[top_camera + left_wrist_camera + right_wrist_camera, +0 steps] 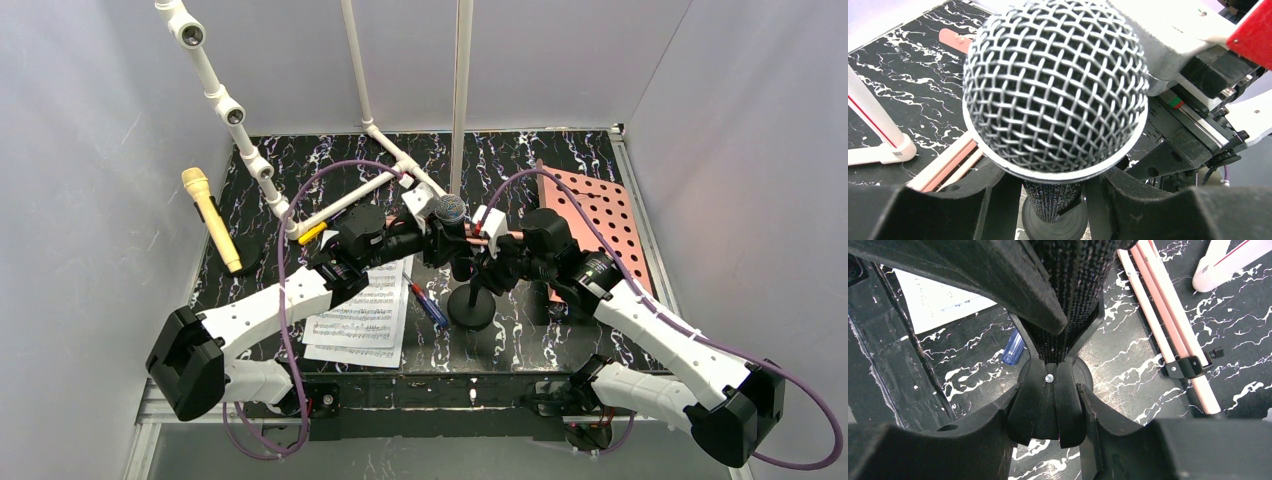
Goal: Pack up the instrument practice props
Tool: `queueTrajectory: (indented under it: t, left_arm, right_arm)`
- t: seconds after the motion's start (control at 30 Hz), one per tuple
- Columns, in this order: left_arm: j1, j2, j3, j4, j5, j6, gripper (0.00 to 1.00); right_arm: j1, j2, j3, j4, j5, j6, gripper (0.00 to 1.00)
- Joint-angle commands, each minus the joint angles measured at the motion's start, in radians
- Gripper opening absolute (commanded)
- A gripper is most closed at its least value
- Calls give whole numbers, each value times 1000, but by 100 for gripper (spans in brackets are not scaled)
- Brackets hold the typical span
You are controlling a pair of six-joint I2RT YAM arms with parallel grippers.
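Observation:
The black grey-headed microphone point(449, 208) stands upright in the clip of a black round-based mic pole point(471, 306) at mid-table. My left gripper point(1053, 195) is shut on its dark body just under the mesh head point(1055, 85). From the other side, my right gripper point(1048, 415) is shut on the pole's black clip point(1048, 400) below the microphone. White sheet-music pages point(360, 315) lie front left of the pole. The yellow microphone point(210, 218) leans on its own pole at the far left. The pink perforated board point(600, 215) lies at the back right, its copper legs point(1168, 325) stretched towards the middle.
The white plastic pipe frame point(330, 205) runs from the back left corner to the centre, close behind both grippers. A blue and red screwdriver point(428, 305) lies between the pages and the pole base. Grey walls close in left, right and back.

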Motion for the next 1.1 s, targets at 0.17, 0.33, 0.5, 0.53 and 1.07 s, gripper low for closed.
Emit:
queueTrajectory:
  t: [0.17,0.33,0.5,0.53,1.07]
  left_arm:
    - [80,-98,34,-13,-91,-30,0]
    - [133,-129,27,-18,-89,-56,0]
    - [203,-179,9,-27,-87,-91,0]
    - [216,-188,6,-29,-86,-98,0]
    - [253,-182,96,-379,-47,-95,0]
  right_arm:
    - [-5,-15,-9,-14,41,10,1]
    - [-6,-13,-10,-14,45,11,1]
    - [-6,-6,-12,-15,44,10,1]
    - [-7,-3,-12,-15,43,10,1]
    - [-6,-82,-43,48,145,39,1]
